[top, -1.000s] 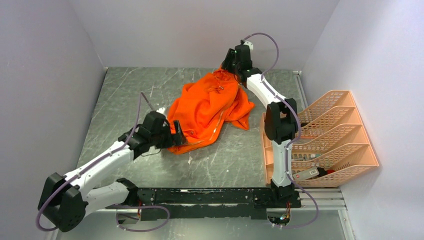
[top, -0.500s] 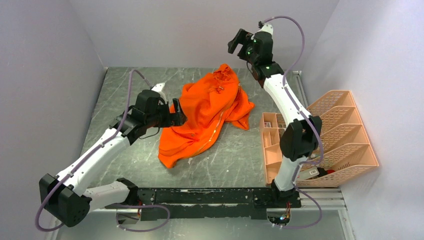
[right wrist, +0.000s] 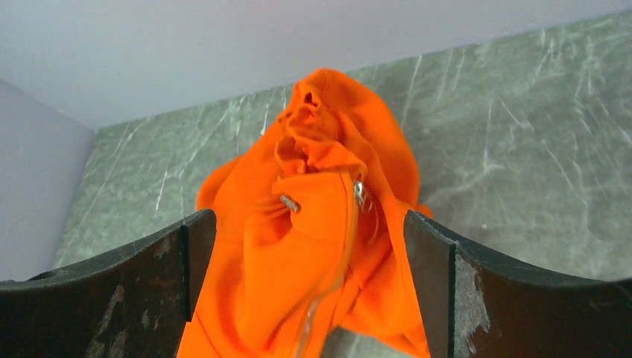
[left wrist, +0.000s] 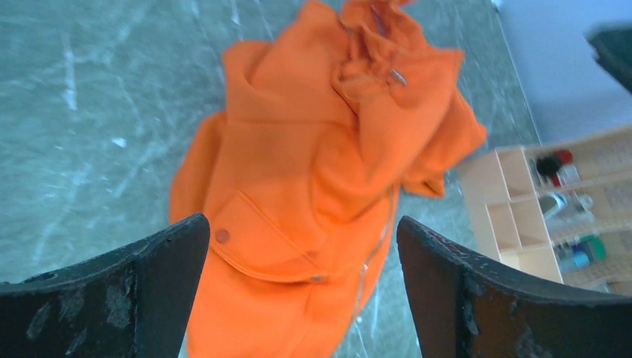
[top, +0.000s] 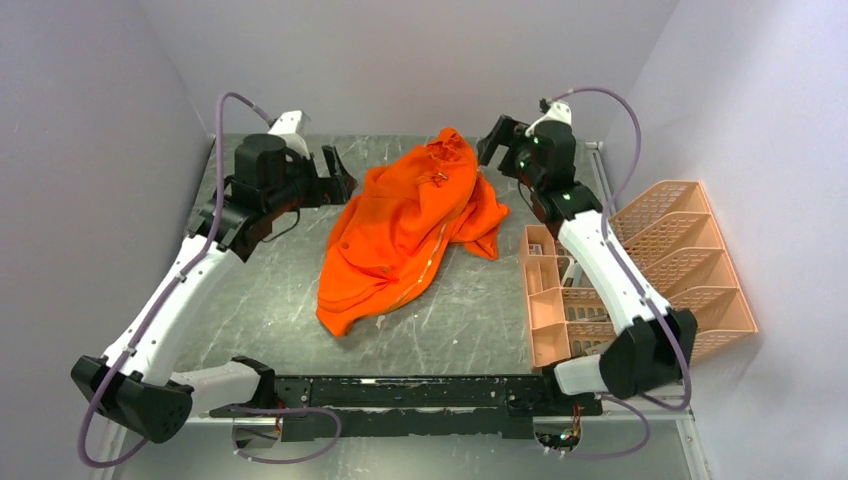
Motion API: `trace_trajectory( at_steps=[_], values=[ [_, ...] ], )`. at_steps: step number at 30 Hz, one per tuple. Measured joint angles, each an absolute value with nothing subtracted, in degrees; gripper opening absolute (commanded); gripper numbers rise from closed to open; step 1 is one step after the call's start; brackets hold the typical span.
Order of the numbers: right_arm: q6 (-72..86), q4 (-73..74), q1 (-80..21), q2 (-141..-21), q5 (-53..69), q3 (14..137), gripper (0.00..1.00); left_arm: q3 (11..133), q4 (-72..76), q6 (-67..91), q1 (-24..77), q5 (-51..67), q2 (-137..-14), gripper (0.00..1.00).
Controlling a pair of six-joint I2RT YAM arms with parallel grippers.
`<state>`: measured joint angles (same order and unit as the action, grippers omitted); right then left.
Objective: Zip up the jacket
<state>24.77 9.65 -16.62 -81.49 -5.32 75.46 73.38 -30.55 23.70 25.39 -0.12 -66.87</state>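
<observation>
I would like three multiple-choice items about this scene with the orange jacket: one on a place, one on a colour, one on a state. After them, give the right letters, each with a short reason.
1. Where does the peach plastic basket rack stand?
A. at the right edge of the grey stone-patterned table
B. under the jacket
C. in the far left corner

2. What colour is the crumpled soft fabric jacket?
A. blue
B. bright orange
C. green

3. What is the state of the left gripper and the right gripper?
A. both shut on the jacket
B. left shut on a sleeve, right open
C. both open, holding nothing

Answers:
1 A: in the top view the rack sits to the right of the jacket.
2 B: every view shows it orange.
3 C: both wrist views show fingers wide apart and the jacket lying untouched beyond them.
</observation>
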Motion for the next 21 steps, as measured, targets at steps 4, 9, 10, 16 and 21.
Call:
trace_trajectory(
  at_steps=[4,9,10,16,21],
  values=[
    [24.08,11.22,-16.62,-74.02,-5.30,69.95,0.99,76.71,-30.74,22.02,19.33,1.32,-69.14,1.00],
    [23.22,14.37,-17.12,-66.94,-5.34,65.69,0.99,77.38,-30.35,21.19,11.84,2.26,-69.84,1.00],
    [23.22,15.09,-17.28,-65.30,-5.32,64.47,0.99,77.30,-30.17,21.19,10.50,2.87,-69.84,1.00],
    [22.92,21.74,-17.50,-57.30,-4.69,62.13,1.00,74.89,-29.45,20.69,3.05,6.52,-69.63,0.99],
    [20.34,28.08,-17.50,-49.80,-3.84,63.11,0.99,73.69,-29.47,19.59,2.94,9.93,-65.91,1.00]
  ],
)
